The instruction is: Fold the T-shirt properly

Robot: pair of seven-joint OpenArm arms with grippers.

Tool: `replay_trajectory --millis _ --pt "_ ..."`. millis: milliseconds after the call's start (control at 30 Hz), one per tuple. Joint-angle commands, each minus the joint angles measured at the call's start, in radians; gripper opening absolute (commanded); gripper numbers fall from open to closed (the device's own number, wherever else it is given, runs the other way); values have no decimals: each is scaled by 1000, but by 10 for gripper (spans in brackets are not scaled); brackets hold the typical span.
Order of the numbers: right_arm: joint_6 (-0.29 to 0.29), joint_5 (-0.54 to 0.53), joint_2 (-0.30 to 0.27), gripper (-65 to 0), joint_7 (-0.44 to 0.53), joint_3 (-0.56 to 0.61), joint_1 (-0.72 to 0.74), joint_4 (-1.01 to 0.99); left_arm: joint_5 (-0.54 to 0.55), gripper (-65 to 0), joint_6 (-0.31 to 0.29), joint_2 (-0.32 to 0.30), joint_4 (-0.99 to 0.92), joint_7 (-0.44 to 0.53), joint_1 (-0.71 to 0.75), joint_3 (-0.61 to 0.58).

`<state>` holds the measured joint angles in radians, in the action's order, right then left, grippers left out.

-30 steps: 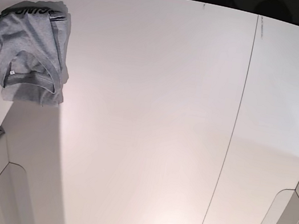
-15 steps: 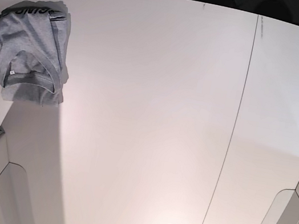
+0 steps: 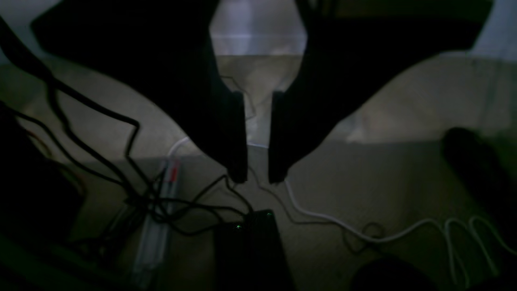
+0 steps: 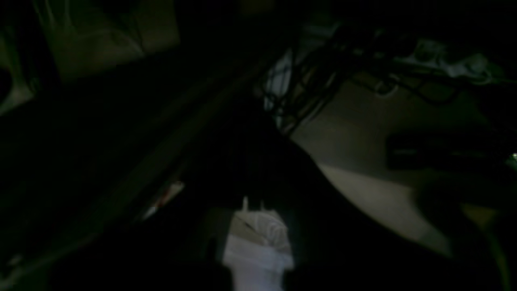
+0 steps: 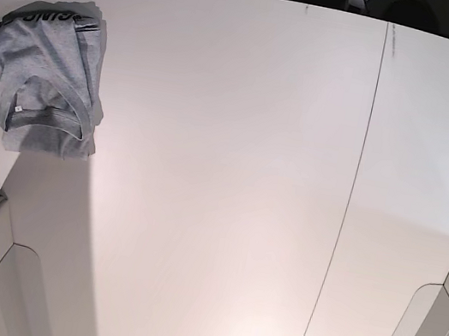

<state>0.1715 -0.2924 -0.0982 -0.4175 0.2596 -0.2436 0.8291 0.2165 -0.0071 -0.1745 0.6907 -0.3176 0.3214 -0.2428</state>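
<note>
One folded T-shirt lies at the counter's ten o'clock. Left pincer slightly apart over floor cables; right pincer together.

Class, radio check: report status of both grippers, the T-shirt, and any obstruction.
Left gripper jaws slightly apart, holding nothing, above floor cables. Right gripper shut, empty. T-shirt folded at the table's far left corner. Nothing in the way.

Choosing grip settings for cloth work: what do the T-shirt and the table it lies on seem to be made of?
T-shirt: soft knit fabric, probably cotton jersey; heathered light grey, matte, with limp folds and wrinkles, a ribbed neck band and dark printed lettering.
Table: hard, smooth white board, likely laminate or painted panel; an even surface with a soft sheen and one thin straight seam. The core material cannot be told.
</note>
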Motion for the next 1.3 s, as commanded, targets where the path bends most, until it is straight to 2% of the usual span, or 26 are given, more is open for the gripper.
replay_trajectory --millis 0,67,167,333,467,567,700,767,1067,1267 --pt "8 -7 15 -650 14 -24 5 8 -1 -581 -2 -3 3 1 8 0" --pt "8 -6 33 -650 14 -56 20 8 -1 -607 -16 -2 3 1 8 0" --pt "8 2 34 -650 14 -62 35 8 -1 -607 -43 -3 3 1 8 0" --pt "12 43 5 -650 -10 -61 50 8 -8 -607 -42 -3 3 20 8 2" --pt "53 36 -33 -650 -10 -61 49 8 -70 -607 -47 -4 3 45 9 53" --pt "72 -12 -55 -650 -10 -61 48 8 -91 -607 -146 -9 1 45 13 103" --pt "72 -22 -80 -650 -10 -61 48 8 -90 -607 -270 -17 -5 45 13 155" --pt "72 -22 -93 -650 -10 -61 49 8 -90 -607 -294 -17 -5 53 13 173" --pt "71 -30 -104 -650 -10 -61 43 8 -91 -607 -298 -26 -5 63 14 180" --pt "71 -30 -100 -650 -11 -61 8 8 -90 -607 -406 -26 -5 68 13 180"
